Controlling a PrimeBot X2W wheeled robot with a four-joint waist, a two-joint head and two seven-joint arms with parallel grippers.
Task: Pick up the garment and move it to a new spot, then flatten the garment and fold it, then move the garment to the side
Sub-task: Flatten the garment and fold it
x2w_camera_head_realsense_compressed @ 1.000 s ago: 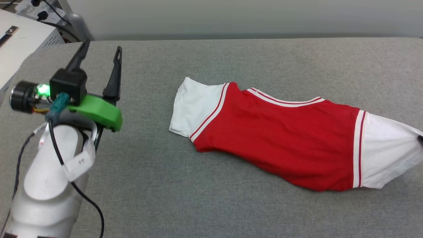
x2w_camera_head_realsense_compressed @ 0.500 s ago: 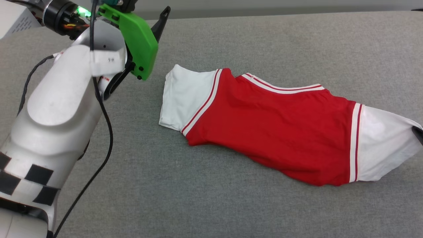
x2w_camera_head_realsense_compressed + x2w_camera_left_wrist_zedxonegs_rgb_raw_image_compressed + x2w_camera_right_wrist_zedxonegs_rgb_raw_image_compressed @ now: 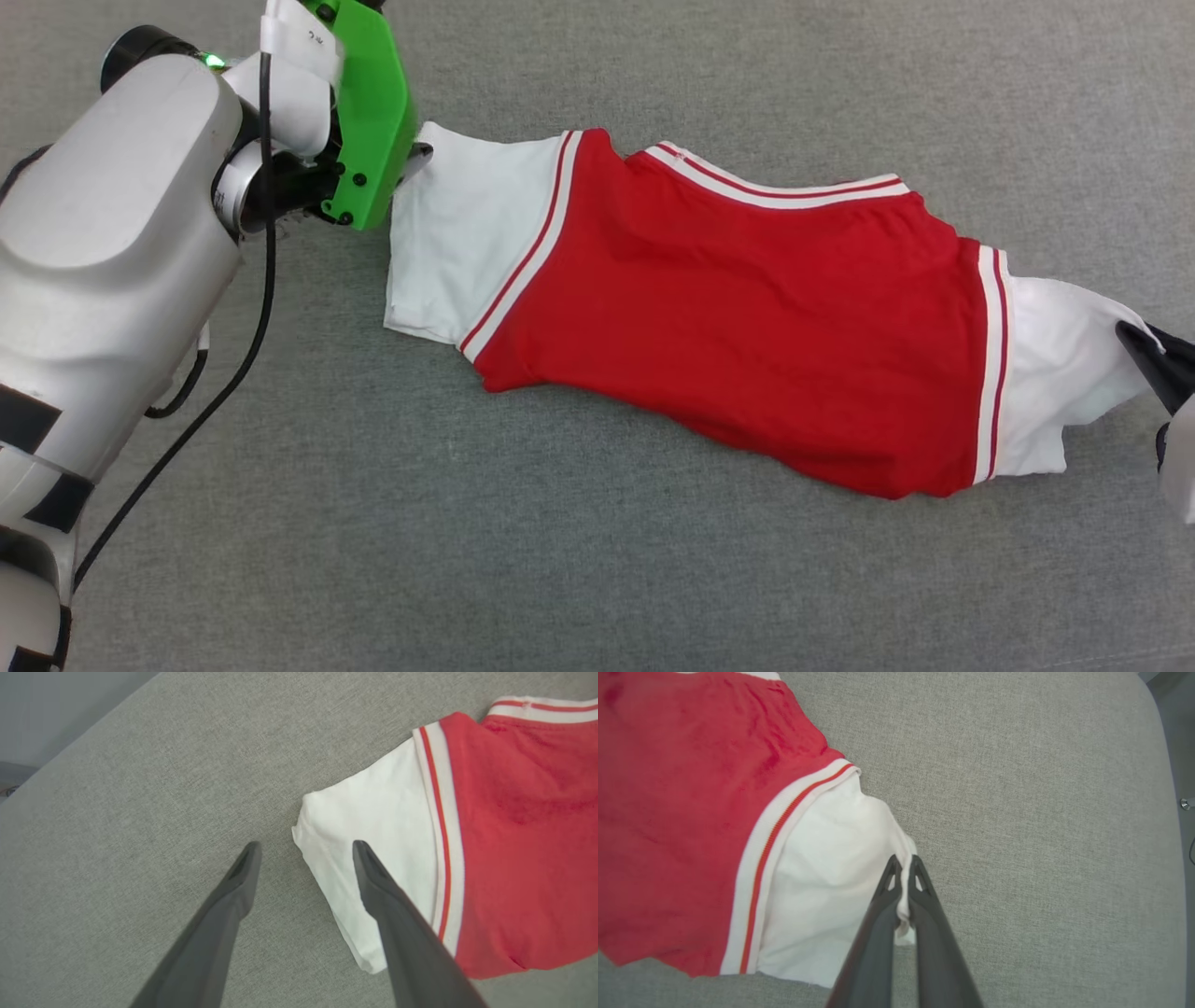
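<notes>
Head view | garment (image 3: pixel 728 317) long axis left-right | left jaws spread, empty | right jaws clamp it

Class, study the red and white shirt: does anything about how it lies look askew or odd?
The garment lies slanted and bunched narrow on the grey surface, not spread flat. One white sleeve is drawn into a point where the right gripper is shut on its edge. The left gripper is open at the other sleeve.
</notes>
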